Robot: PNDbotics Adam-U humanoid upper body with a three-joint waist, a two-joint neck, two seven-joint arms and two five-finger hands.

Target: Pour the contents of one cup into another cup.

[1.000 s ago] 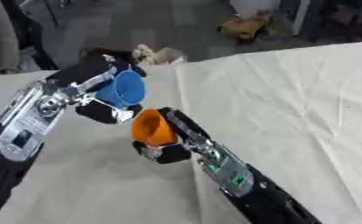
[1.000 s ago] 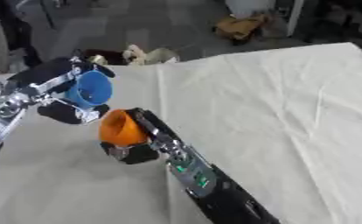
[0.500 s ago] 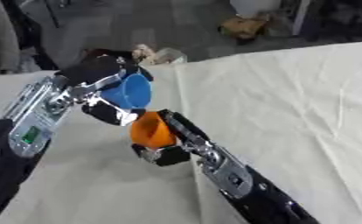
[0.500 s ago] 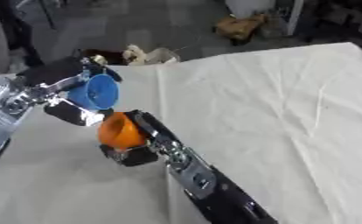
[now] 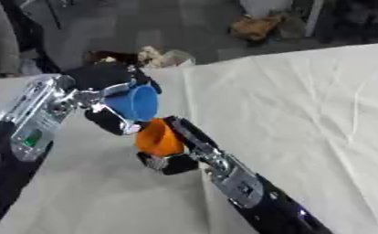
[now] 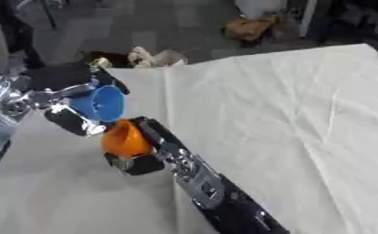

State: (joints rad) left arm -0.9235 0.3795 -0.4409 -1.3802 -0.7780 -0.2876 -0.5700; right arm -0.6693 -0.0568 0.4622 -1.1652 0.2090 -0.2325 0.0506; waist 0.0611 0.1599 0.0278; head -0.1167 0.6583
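L hand (image 5: pixel 104 98) curled round tipped blue cup (image 5: pixel 138 102), R hand (image 5: pixel 172 157) round orange cup (image 5: pixel 158 137); I risk spill w/ rims misaligned

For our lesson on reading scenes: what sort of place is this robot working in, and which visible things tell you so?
Probably a lab or workshop, not a home: a table under plain white cloth, a bare grey floor with clutter beyond, and robot hands holding a blue cup and an orange cup.

1. The place looked like a lab or workshop test area: a wide worktop (image 5: pixel 304 114) lay under a creased off-white cloth.
2. Beyond it ran a bare grey hard floor (image 5: pixel 184 27).
3. A crumpled brown heap (image 5: pixel 260 25) and pale crumpled clutter (image 6: pixel 156 57) lay loose on that floor.
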